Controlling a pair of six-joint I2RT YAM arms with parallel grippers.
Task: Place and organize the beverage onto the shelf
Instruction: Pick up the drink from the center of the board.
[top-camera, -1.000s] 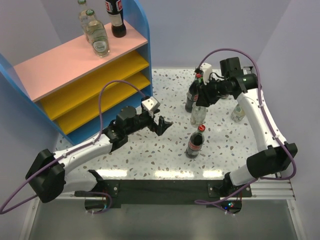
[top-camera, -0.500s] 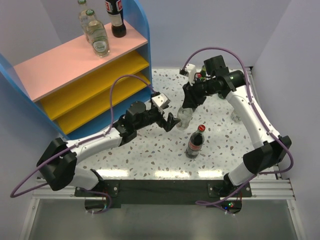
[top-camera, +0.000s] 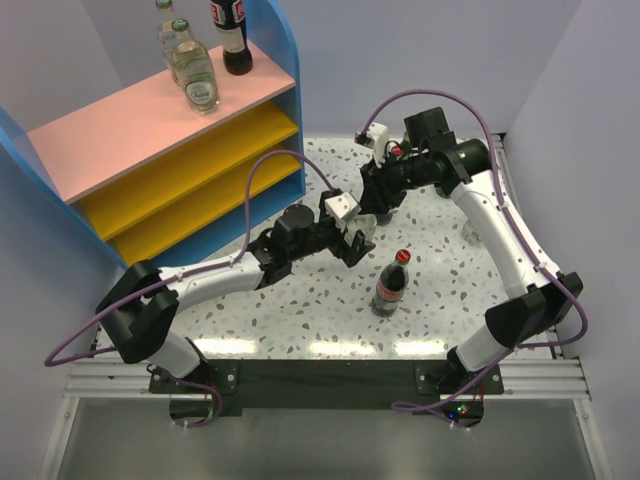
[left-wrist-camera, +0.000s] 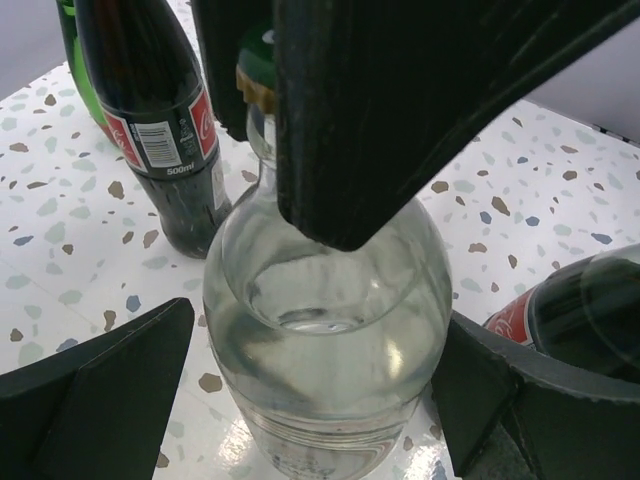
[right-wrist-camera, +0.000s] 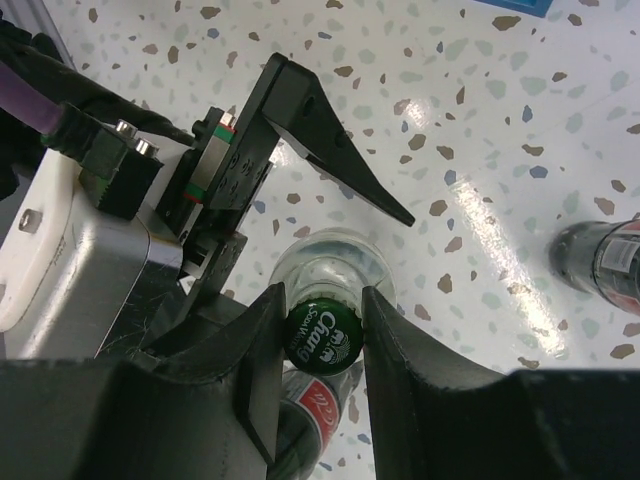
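Green marks the crown cap (right-wrist-camera: 322, 338) in the right wrist view, where the right gripper (right-wrist-camera: 322, 345) has clamped shut on it from both sides. That keeps the clear bottle (right-wrist-camera: 335, 262) upright over the speckled table (right-wrist-camera: 480, 120); whether it rests on the surface or is just off it I cannot tell. In the left wrist view the left gripper (left-wrist-camera: 318, 335) is spread wide, a finger (left-wrist-camera: 100, 390) on either side of the bottle's belly and not closed on it, probably to take the body in a handover. A cola bottle (left-wrist-camera: 150, 110) stands just beyond, to the left. From above, both grippers meet mid-table, right of and nearer than the shelf (top-camera: 160, 120). Three bottles (top-camera: 200, 80) stand at the far end of its pink board, and a second cola bottle (top-camera: 390, 285) waits nearer.
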